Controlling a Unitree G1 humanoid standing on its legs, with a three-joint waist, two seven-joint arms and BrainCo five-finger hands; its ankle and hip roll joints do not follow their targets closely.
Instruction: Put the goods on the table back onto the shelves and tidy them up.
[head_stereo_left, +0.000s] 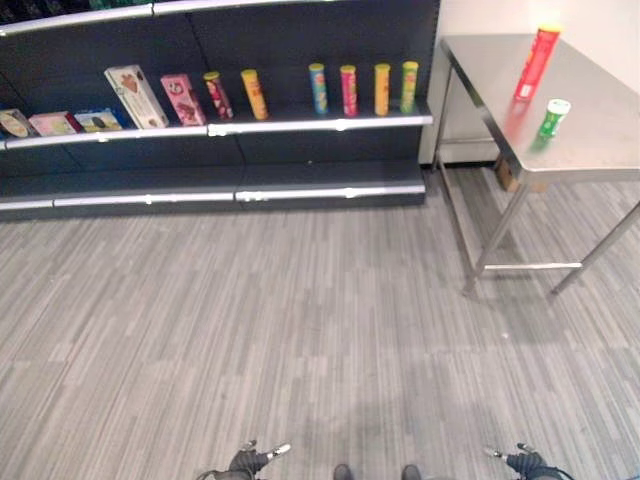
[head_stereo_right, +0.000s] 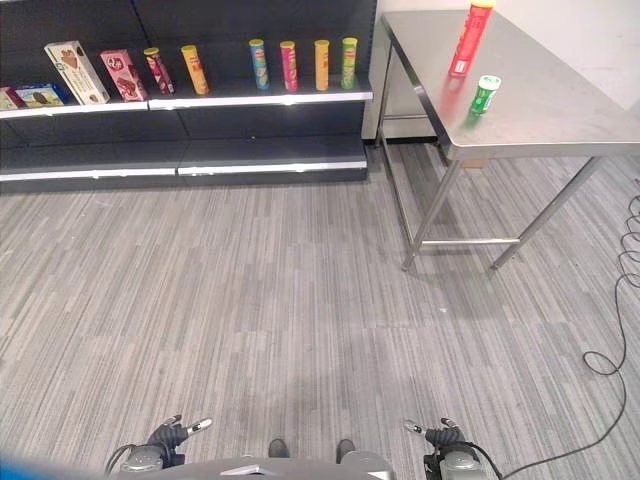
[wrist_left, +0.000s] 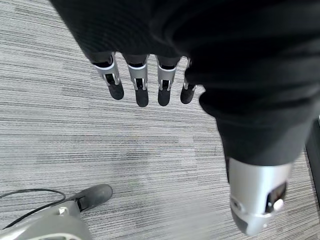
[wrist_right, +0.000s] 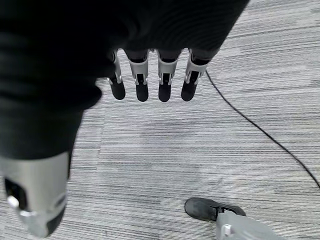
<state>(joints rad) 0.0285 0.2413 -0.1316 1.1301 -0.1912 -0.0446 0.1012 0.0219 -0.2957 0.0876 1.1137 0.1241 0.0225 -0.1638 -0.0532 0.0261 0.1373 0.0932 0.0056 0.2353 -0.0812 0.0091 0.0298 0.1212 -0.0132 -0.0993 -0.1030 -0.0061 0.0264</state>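
My left hand shows silver fingers with dark tips under a black ribbed cover, plus a silver thumb with a small button; my right hand looks the same

grey striped floor | steel table - dark shelves | pale wall

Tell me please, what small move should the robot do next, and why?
Probably step toward the steel table. The tall red can and small green can stand on it, far ahead, while the left hand and right hand hang open over the floor, holding nothing.
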